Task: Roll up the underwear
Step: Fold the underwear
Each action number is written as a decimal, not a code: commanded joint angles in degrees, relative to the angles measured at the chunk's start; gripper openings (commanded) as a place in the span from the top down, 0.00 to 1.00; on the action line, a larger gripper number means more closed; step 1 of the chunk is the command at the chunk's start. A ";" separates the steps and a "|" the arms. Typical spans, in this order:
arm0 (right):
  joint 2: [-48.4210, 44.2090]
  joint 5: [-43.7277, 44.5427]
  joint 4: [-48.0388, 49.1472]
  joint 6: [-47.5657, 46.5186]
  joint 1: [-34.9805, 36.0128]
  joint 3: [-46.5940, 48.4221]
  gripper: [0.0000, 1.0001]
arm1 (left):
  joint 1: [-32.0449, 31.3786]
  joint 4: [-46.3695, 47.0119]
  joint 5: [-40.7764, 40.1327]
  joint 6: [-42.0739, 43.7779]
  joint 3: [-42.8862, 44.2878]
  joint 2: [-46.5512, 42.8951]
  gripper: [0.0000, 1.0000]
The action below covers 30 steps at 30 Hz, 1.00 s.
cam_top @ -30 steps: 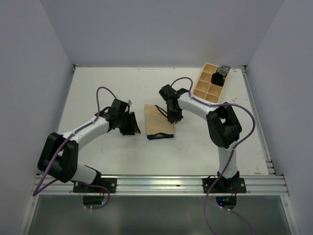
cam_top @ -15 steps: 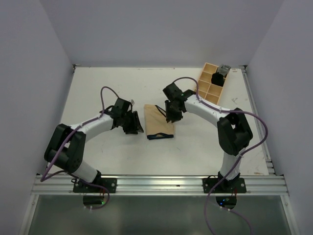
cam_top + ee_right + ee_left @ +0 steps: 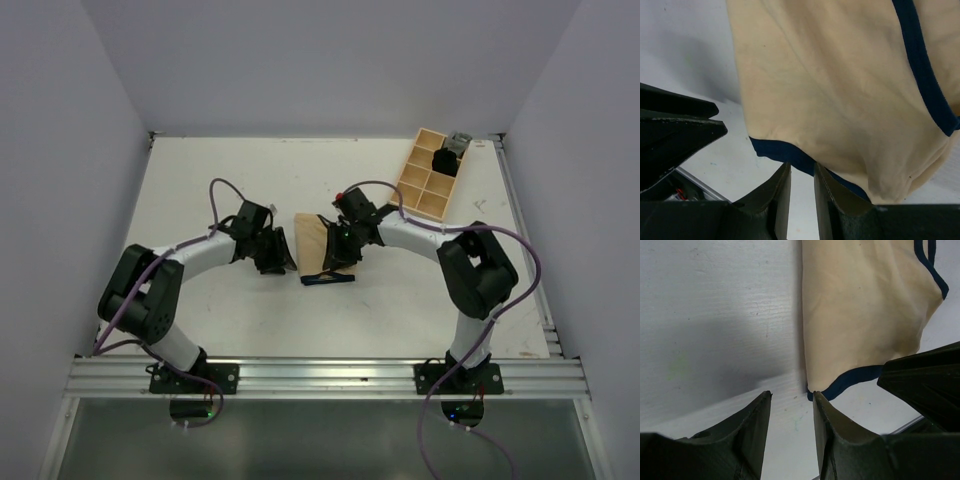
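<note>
Wooden tray (image 3: 413,186): dark item (image 3: 444,160); underwear (image 3: 316,255) outside

The work surface was a white table (image 3: 230,180), lightly scuffed, enclosed by a plain pale grey-lavender back wall (image 3: 330,60) and matching side walls (image 3: 50,200) under even, diffuse light. An aluminium rail (image 3: 330,377) ran along its near edge, with a glossy dark panel (image 3: 330,440) below it. A light wooden compartment tray (image 3: 409,160) stood at the far right corner.

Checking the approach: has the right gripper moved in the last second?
Yes. The right gripper shifted left, away from the tray, and now sits over the underwear.
</note>
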 commanded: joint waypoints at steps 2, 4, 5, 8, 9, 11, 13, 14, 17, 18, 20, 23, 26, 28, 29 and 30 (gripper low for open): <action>0.70 -1.76 0.68 -1.64 0.05 -1.35 0.71 | 0.04 1.92 -0.14 -0.85 2.40 1.59 0.57; 1.14 -0.01 -0.73 -2.60 0.05 -1.53 0.71 | 0.04 1.92 -0.23 -0.85 2.58 1.86 0.57; 1.14 0.44 -1.17 -2.96 -0.04 -1.44 0.71 | 0.04 1.83 -0.31 -0.76 2.66 2.29 0.57; 1.32 2.99 -3.54 -4.54 0.05 -0.65 0.71 | 0.04 1.74 -0.58 -0.50 2.93 3.00 0.57; 1.41 3.52 -4.16 -4.72 0.05 -0.39 0.71 | 0.04 1.48 -0.66 -0.41 3.01 3.18 0.57; 1.67 4.66 -5.21 -5.69 0.05 0.05 0.71 | 0.04 1.48 -0.84 -0.32 3.10 3.44 0.57; 1.93 5.80 -5.57 -5.95 0.05 0.05 0.71 | 0.13 1.65 -0.84 -0.32 3.10 3.53 0.57; 2.02 6.68 -5.66 -6.04 0.05 -0.04 0.71 | 0.04 1.83 -0.84 -0.32 3.10 3.70 0.57; 2.72 7.30 -6.53 -6.13 0.05 0.05 0.71 | 0.04 2.79 0.82 -0.32 2.93 4.14 0.57; 2.73 7.56 -6.54 -6.04 0.05 0.05 0.71 | 0.04 3.49 1.18 -0.23 2.93 4.32 0.56; 2.55 7.65 -6.54 -5.95 0.05 -0.04 0.71 | -0.14 4.02 1.53 -0.23 2.93 4.14 0.55; 1.94 7.22 -6.80 -5.60 0.05 0.75 0.71 | -0.75 4.64 2.41 -0.14 2.84 4.23 0.54; 0.01 8.35 -9.16 -4.81 0.05 3.21 0.69 | -1.45 4.82 2.24 -0.49 2.23 3.79 0.53; -1.93 9.31 -10.14 -3.94 0.05 4.79 0.68 | -1.81 5.43 2.32 -1.19 1.26 3.18 0.53; -2.54 9.84 -11.10 -3.67 0.05 5.23 0.67 | -1.90 6.04 2.58 -1.46 0.91 3.00 0.52; -2.90 10.46 -11.72 -3.32 0.05 5.67 0.67 | -2.07 6.40 2.67 -1.72 0.12 2.91 0.52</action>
